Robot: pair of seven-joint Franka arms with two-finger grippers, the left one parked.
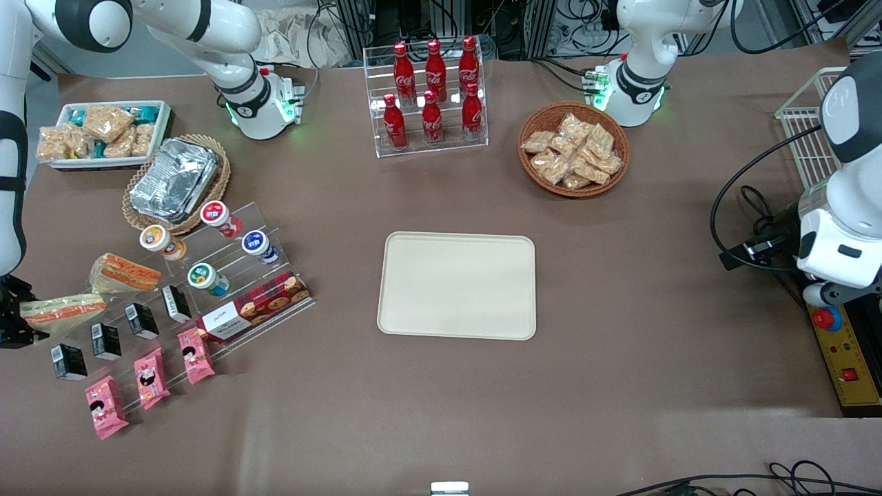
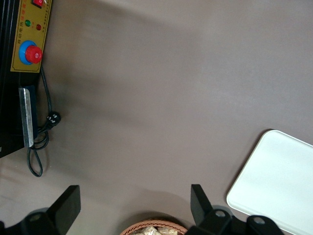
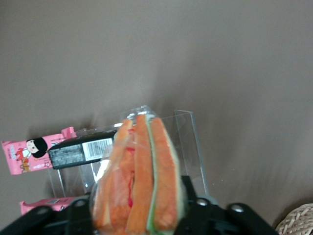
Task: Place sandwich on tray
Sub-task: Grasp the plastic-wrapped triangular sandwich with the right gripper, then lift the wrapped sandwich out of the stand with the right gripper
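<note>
Gripper (image 1: 17, 320) closing on wrapped sandwich (image 1: 63, 308), above the clear snack rack (image 1: 207, 289) at working arm's end; tray (image 1: 457, 285) bare, well apart.

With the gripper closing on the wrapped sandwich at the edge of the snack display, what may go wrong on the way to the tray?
1. The gripper is closing on the sandwich's clear wrap, which may slip.
2. The black cartons and the second wrapped sandwich stand beside it; a low move might knock them.
3. The tray lies far off toward the parked arm's end, so an early release would miss it.
</note>
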